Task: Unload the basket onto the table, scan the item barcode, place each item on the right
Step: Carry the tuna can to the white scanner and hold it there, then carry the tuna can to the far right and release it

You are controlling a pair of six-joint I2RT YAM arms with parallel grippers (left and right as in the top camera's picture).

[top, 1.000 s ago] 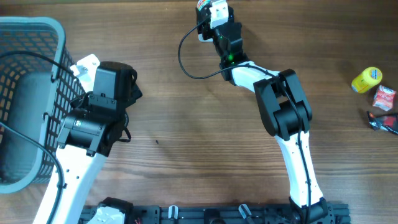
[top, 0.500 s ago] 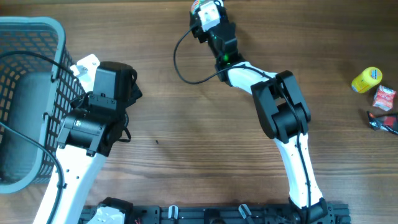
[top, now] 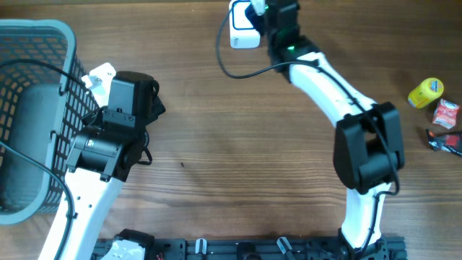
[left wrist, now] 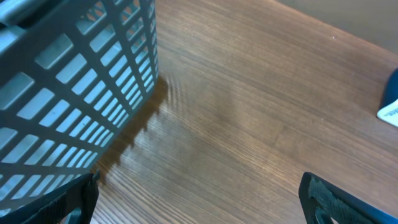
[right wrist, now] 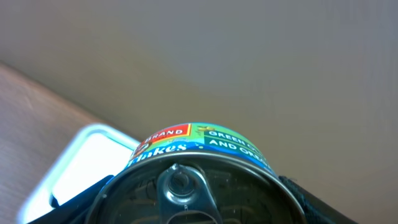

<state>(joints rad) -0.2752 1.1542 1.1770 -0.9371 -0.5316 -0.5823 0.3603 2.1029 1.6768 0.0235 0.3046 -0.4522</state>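
**benchrat:** ok so where's the can right now? can't spot it from overhead.

**yam_fan:** check the right wrist cam. It's clamped between the fingers of the right gripper, lid and pull tab facing the lens, with a blue and green label band whose red patch reads "BRAND". The arm is stretched out to the far edge of the table, so the can is up there, just beside the white scanner. In the wrist view the scanner peeks out low on the left, behind the can. Can't tell if they're touching.

**benchrat:** and the left one?

**yam_fan:** left gripper is spread wide with nothing in it, parked next to the grey mesh basket. Its cam just shows the basket wall and bare wood, plus a blue and white sliver at the right edge that I can't identify.

**benchrat:** other stuff?

**yam_fan:** a black cable loops off the right gripper. Over at the right edge sit a yellow tub, a red and white packet and something dark, too cropped to name.
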